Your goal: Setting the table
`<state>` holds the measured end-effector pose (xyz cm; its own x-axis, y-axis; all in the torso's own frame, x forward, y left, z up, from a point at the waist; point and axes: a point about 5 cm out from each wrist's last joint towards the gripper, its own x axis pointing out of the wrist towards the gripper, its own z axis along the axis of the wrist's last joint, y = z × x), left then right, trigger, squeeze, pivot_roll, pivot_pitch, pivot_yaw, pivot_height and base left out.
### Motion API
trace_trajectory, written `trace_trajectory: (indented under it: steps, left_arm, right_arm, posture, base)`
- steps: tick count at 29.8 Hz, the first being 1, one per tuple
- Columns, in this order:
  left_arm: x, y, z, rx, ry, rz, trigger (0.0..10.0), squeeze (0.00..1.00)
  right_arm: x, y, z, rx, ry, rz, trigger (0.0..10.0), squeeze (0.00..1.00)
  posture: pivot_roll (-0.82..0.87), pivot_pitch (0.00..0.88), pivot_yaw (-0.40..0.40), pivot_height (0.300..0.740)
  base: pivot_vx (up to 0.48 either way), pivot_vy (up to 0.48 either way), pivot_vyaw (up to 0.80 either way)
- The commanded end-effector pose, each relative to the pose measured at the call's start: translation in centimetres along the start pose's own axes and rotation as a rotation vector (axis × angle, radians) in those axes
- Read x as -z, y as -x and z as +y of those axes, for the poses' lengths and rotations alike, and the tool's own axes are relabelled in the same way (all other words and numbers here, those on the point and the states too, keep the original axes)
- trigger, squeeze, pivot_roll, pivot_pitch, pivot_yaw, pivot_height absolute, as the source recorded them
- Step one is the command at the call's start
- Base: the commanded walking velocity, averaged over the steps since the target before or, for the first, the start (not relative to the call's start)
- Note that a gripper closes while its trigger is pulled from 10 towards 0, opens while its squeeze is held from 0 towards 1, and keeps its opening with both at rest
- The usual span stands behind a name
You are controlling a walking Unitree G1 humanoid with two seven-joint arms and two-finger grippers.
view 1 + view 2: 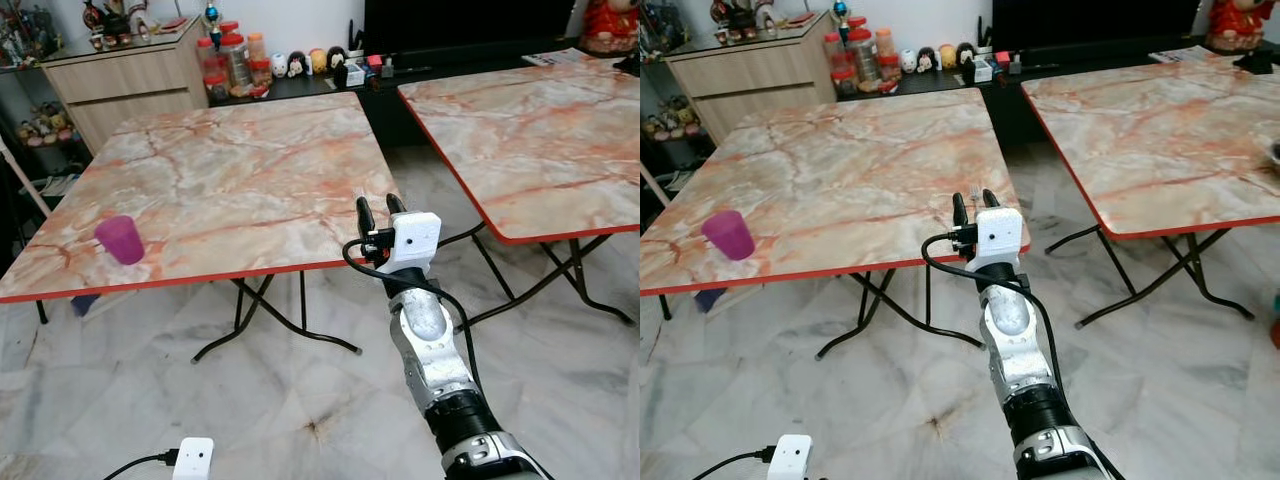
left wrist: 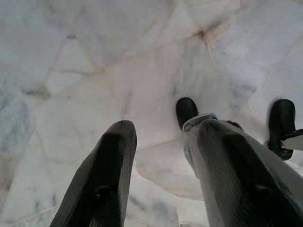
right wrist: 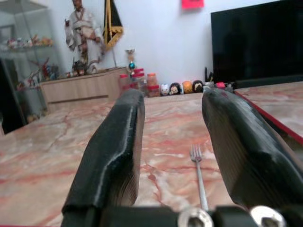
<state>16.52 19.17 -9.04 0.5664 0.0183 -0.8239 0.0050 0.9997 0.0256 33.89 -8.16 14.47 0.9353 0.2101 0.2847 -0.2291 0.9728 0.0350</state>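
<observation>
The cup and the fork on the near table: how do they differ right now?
The cup is purple and opaque, standing near the table's front left corner. The fork is thin, silvery metal, lying flat near the front right edge, between the open right gripper's fingers in the right wrist view. Both rest on the same marble-patterned top, neither held.

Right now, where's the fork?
The fork lies on the near table by its front right corner, below and beyond the right end effector fingers.
</observation>
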Motion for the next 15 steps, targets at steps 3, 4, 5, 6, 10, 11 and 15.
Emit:
trace_trajectory:
  steps: [3, 4, 5, 6, 10, 11, 15]
  left_arm:
    - [0.03, 0.05, 0.36, -0.013, -0.016, -0.001, 10.0, 0.00]
    - [-0.01, 0.04, 0.35, -0.013, -0.015, -0.001, 10.0, 0.00]
    - [-0.05, 0.03, 0.36, -0.013, -0.016, -0.002, 10.0, 0.00]
    - [-0.12, 0.01, 0.35, -0.013, -0.017, -0.004, 10.0, 0.00]
    - [-0.25, -0.01, 0.36, -0.014, -0.020, -0.007, 10.0, 0.00]
    - [-0.25, -0.01, 0.36, -0.013, -0.020, -0.007, 10.0, 0.00]
    - [-0.26, -0.01, 0.38, -0.015, -0.018, -0.007, 10.0, 0.00]
  right_arm:
    - [0.14, -0.02, 0.09, -0.011, 0.003, 0.014, 10.0, 0.00]
    - [0.10, -0.03, 0.13, -0.015, 0.005, 0.011, 10.0, 0.00]
    - [0.03, -0.04, 0.18, -0.019, 0.004, 0.008, 10.0, 0.00]
    - [-0.09, -0.08, 0.31, -0.033, 0.018, 0.002, 10.0, 0.00]
    - [-0.29, -0.06, 0.61, -0.055, 0.009, -0.014, 10.0, 0.00]
    - [-0.19, -0.02, 0.57, -0.049, -0.005, -0.008, 10.0, 0.00]
    - [-0.16, 0.02, 0.37, -0.038, -0.010, -0.008, 10.0, 0.00]
  posture:
    - [-0.09, 0.000, 0.087, 0.740]
    - [-0.09, 0.000, 0.087, 0.740]
    - [-0.09, 0.000, 0.087, 0.740]
    - [-0.09, 0.000, 0.087, 0.740]
    - [-0.10, 0.000, 0.089, 0.740]
    - [-0.10, 0.000, 0.088, 0.740]
    - [-0.09, 0.000, 0.088, 0.740]
  base:
    - [0.269, 0.000, 0.00]
    - [0.270, 0.000, 0.00]
    - [0.270, 0.000, 0.00]
    - [0.270, 0.000, 0.00]
    - [0.272, 0.000, 0.63]
    - [0.270, 0.000, 0.00]
    - [0.271, 0.000, 0.00]
